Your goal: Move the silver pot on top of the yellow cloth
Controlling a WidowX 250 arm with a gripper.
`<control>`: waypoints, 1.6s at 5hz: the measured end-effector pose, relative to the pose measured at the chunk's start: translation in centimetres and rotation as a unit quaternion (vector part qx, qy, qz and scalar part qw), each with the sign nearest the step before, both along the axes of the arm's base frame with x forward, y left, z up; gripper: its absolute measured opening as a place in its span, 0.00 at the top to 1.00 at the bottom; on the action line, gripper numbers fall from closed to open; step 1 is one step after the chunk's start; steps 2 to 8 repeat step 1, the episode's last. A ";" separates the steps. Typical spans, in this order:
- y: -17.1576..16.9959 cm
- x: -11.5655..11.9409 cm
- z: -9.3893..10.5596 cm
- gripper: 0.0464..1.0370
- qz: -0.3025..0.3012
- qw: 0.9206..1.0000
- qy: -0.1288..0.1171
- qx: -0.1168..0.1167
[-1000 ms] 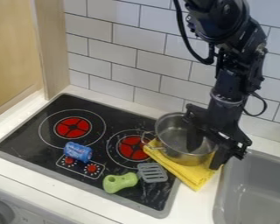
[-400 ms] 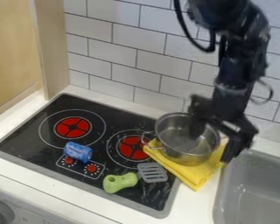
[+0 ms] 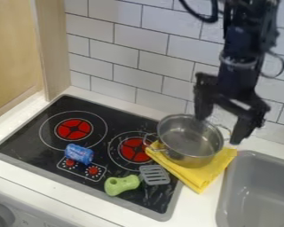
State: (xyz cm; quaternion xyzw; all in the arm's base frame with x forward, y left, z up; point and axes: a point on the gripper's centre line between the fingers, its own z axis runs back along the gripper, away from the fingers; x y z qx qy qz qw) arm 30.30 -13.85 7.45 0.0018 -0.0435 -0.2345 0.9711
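Observation:
The black gripper (image 3: 220, 128) hangs open over the right side of the silver pot, its fingers spread wide with nothing held between them. The silver pot (image 3: 189, 142) stands upright on the yellow cloth (image 3: 195, 176), one handle toward the stove and the other toward the gripper. The cloth lies folded on the counter and over the stove's right edge, showing in front of the pot and to its right.
Left of the cloth is the black stove (image 3: 43, 126), with a blue can-like object (image 3: 79, 154) and a green-handled spatula (image 3: 122, 184) on it. A grey sink (image 3: 260, 195) lies at the right; a tiled wall (image 3: 153, 57) rises behind.
The gripper has risen, off the pot's right side, with its fingers now above the rim. The pot and cloth have stayed in place.

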 end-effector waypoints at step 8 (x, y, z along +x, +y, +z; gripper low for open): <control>-0.3 -0.5 1.4 0.04 -0.022 0.998 0.009 -0.054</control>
